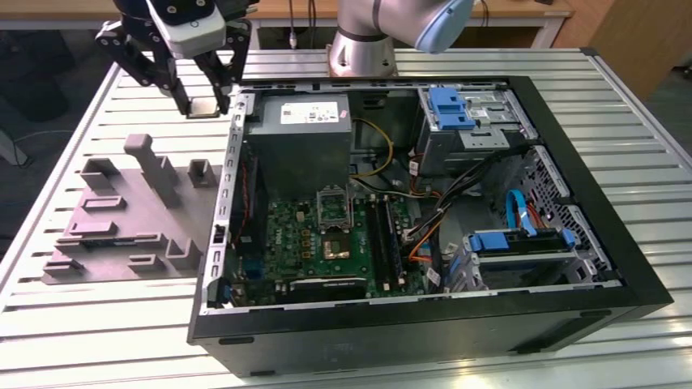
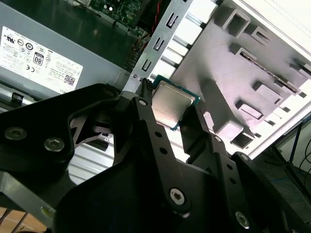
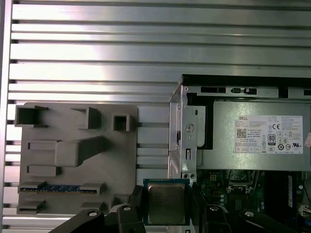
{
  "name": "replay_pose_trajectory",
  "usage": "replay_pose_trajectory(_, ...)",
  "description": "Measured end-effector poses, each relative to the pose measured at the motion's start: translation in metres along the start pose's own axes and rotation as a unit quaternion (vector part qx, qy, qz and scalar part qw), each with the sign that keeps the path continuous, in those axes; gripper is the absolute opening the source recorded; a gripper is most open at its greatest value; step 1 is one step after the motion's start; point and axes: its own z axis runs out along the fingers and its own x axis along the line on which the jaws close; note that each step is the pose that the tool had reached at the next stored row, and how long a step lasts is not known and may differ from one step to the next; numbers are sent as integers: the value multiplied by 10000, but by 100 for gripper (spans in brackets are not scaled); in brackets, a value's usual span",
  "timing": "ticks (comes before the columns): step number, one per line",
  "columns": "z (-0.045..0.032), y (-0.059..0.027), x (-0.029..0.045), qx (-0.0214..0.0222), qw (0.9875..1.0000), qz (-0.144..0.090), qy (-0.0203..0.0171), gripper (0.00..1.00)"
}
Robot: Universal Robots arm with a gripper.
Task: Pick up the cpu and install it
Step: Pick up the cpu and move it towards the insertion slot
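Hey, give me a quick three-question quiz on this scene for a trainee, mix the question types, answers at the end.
1. True or false: the gripper is shut on the cpu.
2. Where is the cpu? A) lying on the fixture B) seated inside the computer case C) in the air, just outside the computer case
3. What colour is the fixture?
Key: 1 true; 2 C; 3 grey.

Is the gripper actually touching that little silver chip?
Touching: the second wrist view shows the gripper pinching the chip on two opposite edges.
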Motion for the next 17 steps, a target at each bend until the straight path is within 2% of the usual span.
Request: replay_pose_trajectory(17, 2, 0, -62, 0, 10000, 0, 0, 47)
